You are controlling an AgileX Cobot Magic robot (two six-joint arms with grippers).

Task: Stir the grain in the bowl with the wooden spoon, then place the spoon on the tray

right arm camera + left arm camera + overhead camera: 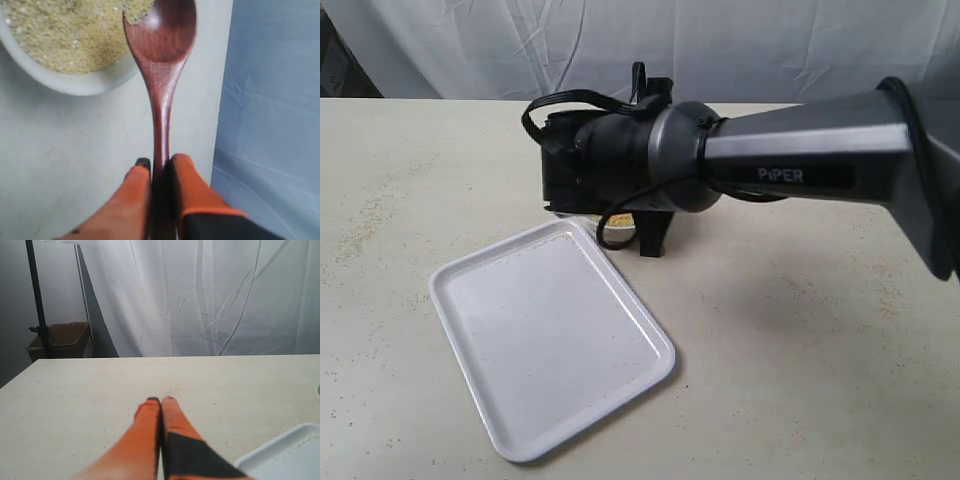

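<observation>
Reddish-brown glossy wooden spoon (161, 75): light, stiff, probably slick, and best held by the end of its slim handle. The right tool (159, 167) pinches the handle there. The spoon's oval head sits at the rim of the small round white ceramic bowl (75, 82), touching fine yellow-tan grain (65, 35). The left tool (161, 401) is pressed together, empty. The flat white rectangular tray (550, 340) lies just beside the bowl.

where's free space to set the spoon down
The tray is free inside. Bare table lies left of the tray and right of it, in front of the right arm. Crowded at the tray's far corner: the right pincer holds the wooden spoon at the bowl of grain.
</observation>
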